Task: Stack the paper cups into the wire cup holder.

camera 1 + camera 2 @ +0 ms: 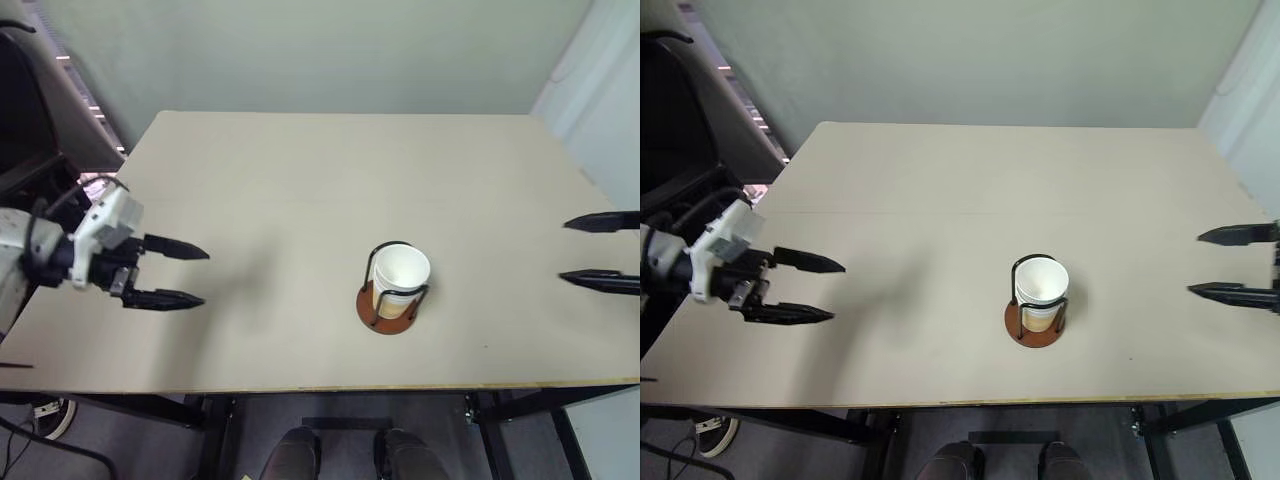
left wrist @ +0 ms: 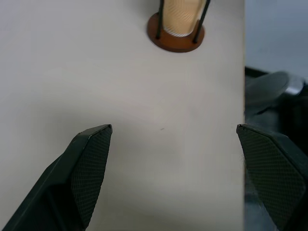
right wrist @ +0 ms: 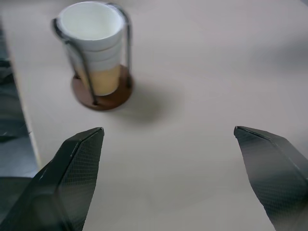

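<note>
now both jaws wide open, empty, r wrist cam shows paper cups (image 3: 95, 45) nested in wire cup holder (image 3: 102, 94)

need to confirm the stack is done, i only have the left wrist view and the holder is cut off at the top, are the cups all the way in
Observer: Yes. The cups sit nested in the holder, upright, with stepped white rims showing at the top.
Operator: any cups left loose on the table
Observer: None that I can see; the table around the holder is bare in the head views.
Operator: where's the right pincer, is it holding anything
Observer: The right pincer is open and holds nothing, at the table's right edge, apart from the holder.
Operator: and mine
Observer: The left pincer is open too, over the table's left side, far from the holder.
</note>
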